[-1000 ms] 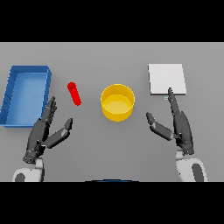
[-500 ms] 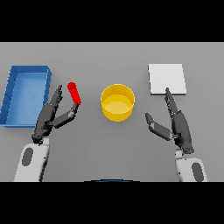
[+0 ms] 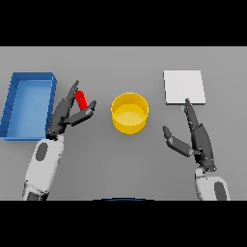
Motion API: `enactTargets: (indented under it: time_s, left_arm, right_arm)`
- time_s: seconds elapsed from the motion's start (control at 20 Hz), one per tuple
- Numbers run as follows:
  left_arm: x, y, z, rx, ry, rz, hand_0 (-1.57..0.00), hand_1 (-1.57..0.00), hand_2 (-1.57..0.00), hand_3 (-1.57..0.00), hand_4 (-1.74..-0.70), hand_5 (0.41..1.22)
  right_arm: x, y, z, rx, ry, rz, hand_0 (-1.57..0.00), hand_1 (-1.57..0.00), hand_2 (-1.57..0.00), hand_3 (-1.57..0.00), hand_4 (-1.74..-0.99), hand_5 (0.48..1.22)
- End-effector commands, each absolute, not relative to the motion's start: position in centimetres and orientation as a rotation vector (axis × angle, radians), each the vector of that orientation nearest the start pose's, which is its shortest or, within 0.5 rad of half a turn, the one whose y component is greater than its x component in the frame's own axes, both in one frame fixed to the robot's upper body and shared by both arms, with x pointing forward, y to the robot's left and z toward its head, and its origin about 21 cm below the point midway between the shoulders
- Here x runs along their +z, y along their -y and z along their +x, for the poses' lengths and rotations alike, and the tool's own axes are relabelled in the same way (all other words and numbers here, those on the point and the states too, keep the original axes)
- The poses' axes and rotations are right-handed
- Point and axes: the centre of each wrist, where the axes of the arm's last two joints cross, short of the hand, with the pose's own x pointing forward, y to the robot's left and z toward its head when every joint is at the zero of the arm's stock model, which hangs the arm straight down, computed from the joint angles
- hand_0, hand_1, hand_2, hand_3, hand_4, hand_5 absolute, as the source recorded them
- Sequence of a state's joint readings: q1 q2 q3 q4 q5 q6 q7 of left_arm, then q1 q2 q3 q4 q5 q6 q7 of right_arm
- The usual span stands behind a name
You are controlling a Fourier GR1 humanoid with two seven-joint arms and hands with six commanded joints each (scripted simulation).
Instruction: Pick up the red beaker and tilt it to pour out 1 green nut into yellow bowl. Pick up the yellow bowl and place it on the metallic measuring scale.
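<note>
The red beaker [image 3: 80,99] is a small red tube standing on the table left of the yellow bowl [image 3: 130,112]. My left hand [image 3: 67,113] is open and right at the beaker, fingers on its left side and thumb reaching in front of its lower end, not closed round it. The bowl stands in the middle of the table; I cannot see a nut in it. The metallic measuring scale [image 3: 184,87] is a flat pale square at the back right. My right hand [image 3: 195,137] rests open in front of the scale, fingers pointing toward it.
A blue open bin [image 3: 28,103] stands at the left edge, just beside my left hand.
My left hand has moved forward and to the right, from the near table up to the red beaker. The right hand, bowl and scale have stayed put.
</note>
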State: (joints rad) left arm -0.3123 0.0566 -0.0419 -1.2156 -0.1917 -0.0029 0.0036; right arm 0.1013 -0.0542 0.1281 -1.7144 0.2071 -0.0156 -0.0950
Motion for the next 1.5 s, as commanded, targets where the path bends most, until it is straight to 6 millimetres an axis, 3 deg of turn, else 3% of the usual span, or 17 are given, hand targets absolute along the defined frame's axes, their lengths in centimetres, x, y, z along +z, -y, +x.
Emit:
enactTargets:
  time_s: [0.0, 0.25, 0.55, 0.65, 0.75, 0.8, 0.95, 1.0, 1.15, 1.45]
  left_arm:
    - [-0.6, -20.1, 32.6, -0.341, 1.495, 0.099, 0.0, 0.0, 0.0, 0.0, -1.2, 0.663]
    - [-1.3, -19.7, 34.0, -0.327, 1.495, 0.114, 0.0, 0.0, 0.0, 0.0, -1.22, 0.678]
    - [-3.0, -19.1, 34.9, -0.217, 1.541, 0.036, 0.0, -0.01, -0.05, -0.04, -1.33, 0.738]
    - [-3.4, -18.6, 35.1, -0.195, 1.557, 0.03, -0.21, -0.23, -0.29, -0.25, -1.4, 0.787]
    - [-3.7, -17.7, 35.1, -0.177, 1.555, 0.084, -0.55, -0.59, -0.66, -0.73, -1.47, 0.943]
    - [-3.6, -17.1, 35.3, -0.198, 1.533, 0.115, -0.76, -0.78, -0.84, -0.88, -1.52, 0.999]
    - [-3.2, -17.1, 35.5, -0.252, 1.558, 0.157, -1.15, -1.17, -1.2, -1.11, -1.62, 1.107]
    - [-3.3, -17.1, 35.4, -0.249, 1.559, 0.141, -1.24, -1.25, -1.27, -1.15, -1.64, 1.13]
    - [-3.1, -17.0, 35.6, -0.265, 1.559, 0.14, -1.4, -1.41, -1.42, -1.36, -1.54, 1.174]
    - [-0.7, -17.9, 36.1, -0.156, 1.664, -0.01, -1.53, -1.53, -1.53, -1.52, -1.69, 1.14]
  right_arm:
    - [1.2, 21.8, 22.5, 0.258, 1.705, -0.119, 0.0, 0.0, 0.0, 0.0, -1.231, 0.633]
    - [1.0, 21.9, 22.5, 0.256, 1.711, -0.13, 0.0, 0.0, 0.0, 0.0, -1.241, 0.641]
    - [1.2, 22.3, 22.3, 0.243, 1.696, -0.134, 0.0, 0.0, 0.0, 0.0, -1.244, 0.644]
    - [1.5, 22.1, 22.4, 0.249, 1.707, -0.132, 0.0, 0.0, 0.0, 0.0, -1.24, 0.645]
    - [1.3, 22.2, 22.2, 0.251, 1.701, -0.14, 0.0, 0.0, 0.0, 0.0, -1.237, 0.648]
    - [1.4, 22.2, 22.0, 0.244, 1.707, -0.128, 0.0, 0.0, 0.0, 0.0, -1.239, 0.648]
    - [1.4, 22.0, 22.3, 0.242, 1.7, -0.134, 0.0, 0.0, 0.0, 0.0, -1.241, 0.65]
    - [1.1, 21.9, 22.1, 0.243, 1.701, -0.131, 0.0, 0.0, 0.0, 0.0, -1.242, 0.65]
    - [1.3, 21.9, 22.3, 0.229, 1.708, -0.113, 0.0, 0.0, 0.0, 0.0, -1.255, 0.644]
    - [1.1, 22.0, 22.4, 0.259, 1.707, -0.131, 0.0, 0.0, 0.0, 0.0, -1.236, 0.644]
